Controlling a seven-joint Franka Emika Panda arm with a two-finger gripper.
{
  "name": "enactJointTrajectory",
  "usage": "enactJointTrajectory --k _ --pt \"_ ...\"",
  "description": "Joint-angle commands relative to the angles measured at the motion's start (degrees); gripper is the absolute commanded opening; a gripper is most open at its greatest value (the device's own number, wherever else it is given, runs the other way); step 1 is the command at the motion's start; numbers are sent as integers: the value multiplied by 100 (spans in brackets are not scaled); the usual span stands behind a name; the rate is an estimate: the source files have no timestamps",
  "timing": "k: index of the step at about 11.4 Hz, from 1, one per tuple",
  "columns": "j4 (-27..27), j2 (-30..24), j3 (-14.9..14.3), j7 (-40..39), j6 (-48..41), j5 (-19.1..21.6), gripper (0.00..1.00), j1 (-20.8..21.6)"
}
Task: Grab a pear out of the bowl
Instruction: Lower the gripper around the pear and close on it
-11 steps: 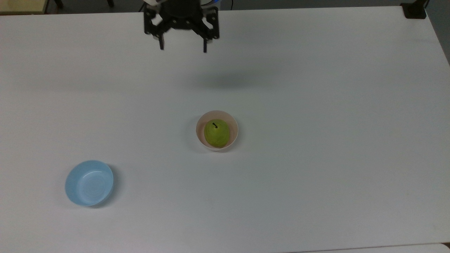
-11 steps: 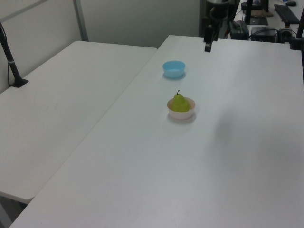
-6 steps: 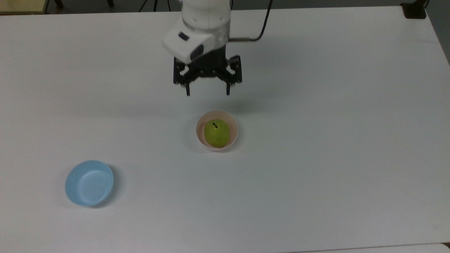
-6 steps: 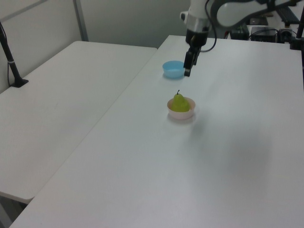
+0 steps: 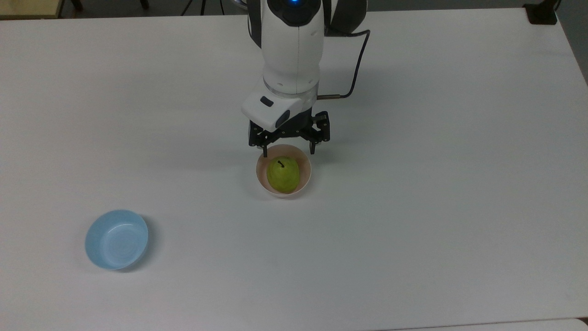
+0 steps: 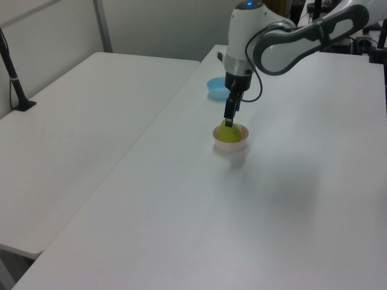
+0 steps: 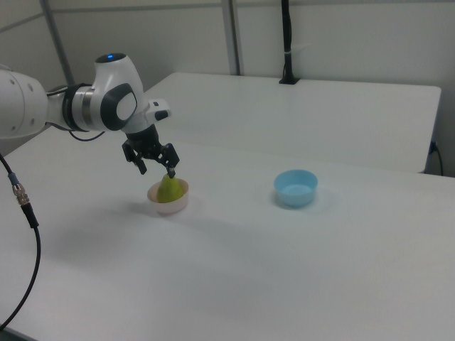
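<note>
Top view: fingers (image 5: 265, 148) spread, straddling pear (image 5: 283, 175) above bowl (image 5: 307, 171).

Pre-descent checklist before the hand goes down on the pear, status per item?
1. Hand open: ok, fingers spread wide in the top view.
2. Pear in the pink bowl, stem up: ok.
3. Hand centred over the pear: not ok, in the top view the fingertips sit at the bowl's far rim, short of the pear's middle.
4. Finger clearance from the bowl rim: cannot tell, both tips look close to it in the top view.
5. Nothing else near the grasp: ok, the blue bowl stands well apart on the table.
6. Pear not yet gripped: ok.
</note>
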Motion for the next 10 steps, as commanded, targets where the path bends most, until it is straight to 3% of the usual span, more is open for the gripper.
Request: enactJointTrajectory --k 1,3,5,10 --pt "4 210 -43 -98 292 -47 100 72" --pt "4 237 -43 -133 293 -100 95 37" --pt "-4 341 -43 -133 293 -144 82 37" --pt "4 500 -78 -133 362 -267 79 19"
